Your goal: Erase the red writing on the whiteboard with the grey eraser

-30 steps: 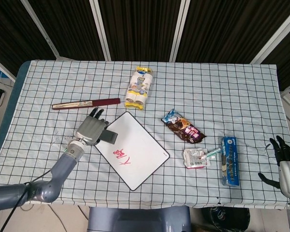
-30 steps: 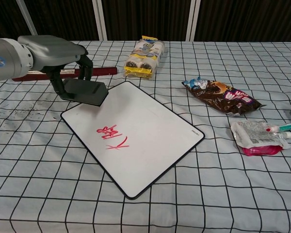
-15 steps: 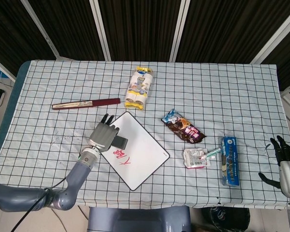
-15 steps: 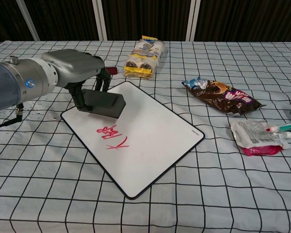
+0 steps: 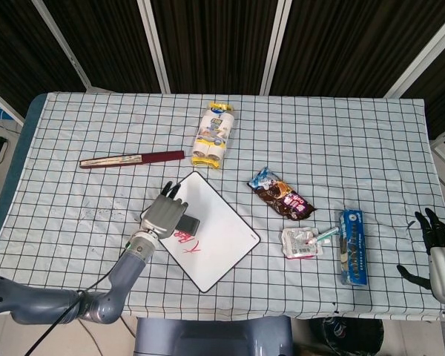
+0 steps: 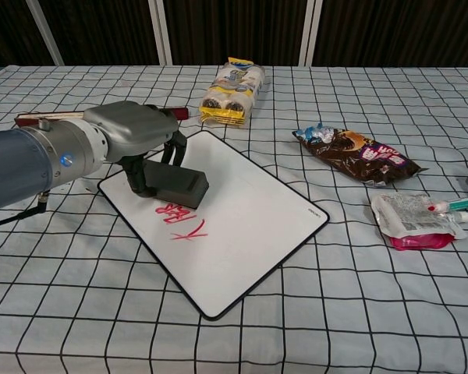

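A white whiteboard [image 6: 242, 204] [image 5: 224, 230] with a black rim lies tilted on the checked cloth. Red writing [image 6: 181, 221] [image 5: 188, 242] is on its near left part. My left hand [image 6: 136, 132] [image 5: 163, 213] grips the grey eraser [image 6: 174, 185] [image 5: 187, 223], which sits on the board right at the upper edge of the writing. My right hand [image 5: 434, 239] shows only in the head view, at the far right table edge, fingers spread with nothing in them.
A snack pack [image 6: 232, 88], a dark red folded fan [image 5: 132, 158], a chocolate wrapper [image 6: 357, 154], a pink-white pouch [image 6: 416, 220] and a blue box [image 5: 352, 245] lie around the board.
My left hand has carried the eraser from the board's upper left corner down and right across the board to the top of the red writing. The right hand has not moved.
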`<action>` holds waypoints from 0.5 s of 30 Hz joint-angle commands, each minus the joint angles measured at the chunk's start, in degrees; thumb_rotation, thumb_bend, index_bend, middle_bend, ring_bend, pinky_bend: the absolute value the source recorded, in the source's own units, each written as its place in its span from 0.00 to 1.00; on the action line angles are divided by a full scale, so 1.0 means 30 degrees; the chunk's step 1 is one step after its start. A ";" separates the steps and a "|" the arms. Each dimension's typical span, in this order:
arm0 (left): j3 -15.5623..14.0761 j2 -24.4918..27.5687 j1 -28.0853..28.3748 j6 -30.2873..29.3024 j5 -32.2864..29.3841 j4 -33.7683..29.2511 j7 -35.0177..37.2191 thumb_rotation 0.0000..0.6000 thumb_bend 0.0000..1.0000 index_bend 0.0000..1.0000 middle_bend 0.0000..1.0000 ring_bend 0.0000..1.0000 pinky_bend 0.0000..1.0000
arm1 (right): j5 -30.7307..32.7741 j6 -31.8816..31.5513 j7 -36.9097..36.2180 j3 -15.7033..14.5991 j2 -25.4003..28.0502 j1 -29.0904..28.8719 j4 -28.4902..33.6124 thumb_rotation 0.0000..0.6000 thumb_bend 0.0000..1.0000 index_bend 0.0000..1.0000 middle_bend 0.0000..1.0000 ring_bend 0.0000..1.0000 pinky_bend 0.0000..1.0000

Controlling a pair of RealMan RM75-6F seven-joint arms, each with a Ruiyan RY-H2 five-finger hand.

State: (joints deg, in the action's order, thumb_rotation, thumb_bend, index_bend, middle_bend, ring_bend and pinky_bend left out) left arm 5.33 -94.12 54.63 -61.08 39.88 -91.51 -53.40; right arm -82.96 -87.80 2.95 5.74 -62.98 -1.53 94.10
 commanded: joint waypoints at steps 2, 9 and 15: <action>0.0049 -0.0071 -0.0049 -0.0095 -0.0541 -0.0517 0.0047 1.00 0.34 0.42 0.43 0.00 0.03 | 0.0026 0.0001 -0.0031 0.0014 0.0008 0.0003 -0.0007 1.00 0.11 0.01 0.04 0.14 0.19; -0.0044 -0.0149 0.0315 -0.0577 -0.1984 -0.1365 -0.1042 1.00 0.34 0.42 0.43 0.00 0.03 | -0.0014 -0.0023 -0.0082 0.0010 0.0022 0.0010 0.0000 1.00 0.11 0.01 0.04 0.14 0.19; -0.0419 -0.0296 0.0429 -0.0909 -0.1505 -0.2082 -0.1300 1.00 0.34 0.42 0.43 0.00 0.03 | -0.0018 -0.0060 -0.0110 0.0032 0.0024 0.0015 -0.0020 1.00 0.11 0.01 0.04 0.14 0.19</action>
State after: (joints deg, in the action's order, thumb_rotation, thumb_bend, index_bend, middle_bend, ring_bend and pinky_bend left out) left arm 4.37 -94.92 55.84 -63.56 34.99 -97.31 -57.11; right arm -83.02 -87.98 2.61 5.83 -62.91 -1.49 94.04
